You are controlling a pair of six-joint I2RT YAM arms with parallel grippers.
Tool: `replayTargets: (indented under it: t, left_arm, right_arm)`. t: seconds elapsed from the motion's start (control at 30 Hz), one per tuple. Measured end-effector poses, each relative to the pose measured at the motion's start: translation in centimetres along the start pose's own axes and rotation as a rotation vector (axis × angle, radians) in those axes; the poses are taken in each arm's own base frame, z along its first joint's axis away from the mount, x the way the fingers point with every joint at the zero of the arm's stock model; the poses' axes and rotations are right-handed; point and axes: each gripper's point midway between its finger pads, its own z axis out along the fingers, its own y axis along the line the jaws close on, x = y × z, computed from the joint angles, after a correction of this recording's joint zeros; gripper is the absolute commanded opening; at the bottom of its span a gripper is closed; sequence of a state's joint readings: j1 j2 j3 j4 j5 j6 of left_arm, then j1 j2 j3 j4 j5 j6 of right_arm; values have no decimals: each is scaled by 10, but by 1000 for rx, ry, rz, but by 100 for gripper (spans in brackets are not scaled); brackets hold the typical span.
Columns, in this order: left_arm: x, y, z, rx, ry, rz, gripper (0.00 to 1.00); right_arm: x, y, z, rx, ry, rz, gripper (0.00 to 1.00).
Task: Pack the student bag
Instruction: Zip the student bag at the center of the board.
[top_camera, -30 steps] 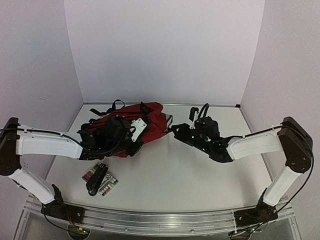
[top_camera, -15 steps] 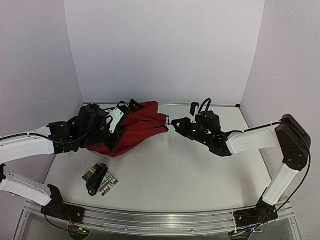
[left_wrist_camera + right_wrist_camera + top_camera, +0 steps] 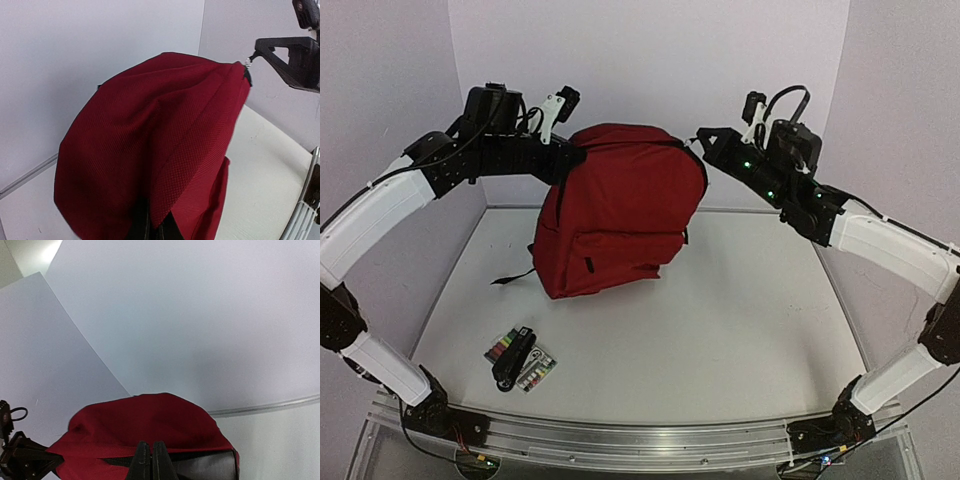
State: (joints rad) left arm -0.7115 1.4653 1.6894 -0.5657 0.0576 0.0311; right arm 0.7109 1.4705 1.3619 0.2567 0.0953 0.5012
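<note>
The student bag (image 3: 620, 215), dark red, hangs upright between both arms with its bottom down at the table. My left gripper (image 3: 570, 157) is shut on the fabric at its top left; in the left wrist view the red cloth (image 3: 150, 150) runs right into the closed fingers (image 3: 170, 231). My right gripper (image 3: 701, 142) is shut on the zipper pull at the top right edge by the black zipper line (image 3: 200, 456), where its fingers (image 3: 143, 462) press together. The bag's dome (image 3: 145, 422) rises just beyond them. The inside of the bag is hidden.
A small pack of coloured items with a black object (image 3: 520, 360) lies on the table near the front left. White walls close in the back and both sides. The right gripper's black finger (image 3: 290, 55) shows in the left wrist view.
Both arms have risen high and pulled the bag from lying slumped on the table to hanging upright. The items at the front left have not moved.
</note>
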Motion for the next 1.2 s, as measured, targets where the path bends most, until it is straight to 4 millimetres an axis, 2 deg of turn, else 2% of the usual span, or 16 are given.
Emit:
replayTargets:
  t: [0.03, 0.1, 0.17, 0.23, 0.3, 0.37, 0.43, 0.5, 0.53, 0.57, 0.63, 0.73, 0.83, 0.9, 1.1, 1.2]
  left_arm:
    - [-1, 6, -1, 8, -4, -23, 0]
    - [8, 20, 2, 31, -5, -77, 0]
    - [36, 35, 8, 50, 20, -148, 0]
    - [72, 51, 12, 47, 57, -226, 0]
    - [104, 66, 12, 51, 74, -311, 0]
    - [125, 75, 8, 71, 75, -380, 0]
    - [134, 76, 5, 100, 75, -423, 3]
    - [131, 75, 2, 129, 64, -435, 9]
    - [128, 74, 1, 140, 57, -435, 15]
    - [125, 74, -1, 151, 51, -434, 23]
    - [115, 74, -5, 170, 42, -429, 48]
    - [88, 74, -10, 208, 0, -388, 74]
    - [54, 68, -16, 249, -63, -312, 83]
    - [37, 55, -17, 273, -93, -241, 86]
    - [-5, -27, -3, 404, -140, 24, 90]
    - [-9, -44, 13, 399, -133, 121, 90]
  right_arm:
    - [-7, 5, -4, -13, -10, -5, 0]
    - [-8, 13, -9, -34, -3, -11, 0]
    - [1, 12, -10, -40, 22, -12, 0]
    - [25, 0, -10, -24, 75, -13, 0]
    - [59, -14, -11, -7, 151, -7, 0]
    - [87, -21, -12, -17, 217, 9, 0]
    - [102, -23, -12, -30, 251, 22, 0]
    - [103, -23, -12, -38, 252, 28, 0]
    - [102, -22, -12, -40, 249, 30, 0]
    - [101, -23, -12, -40, 249, 30, 0]
    - [100, -25, -11, -36, 247, 31, 0]
    - [95, -27, -10, -36, 246, 33, 0]
    - [84, -21, -8, -53, 229, 36, 0]
    - [75, -13, -6, -72, 214, 39, 0]
    - [63, 2, -1, -115, 198, 40, 0]
    - [66, 2, 2, -117, 205, 39, 0]
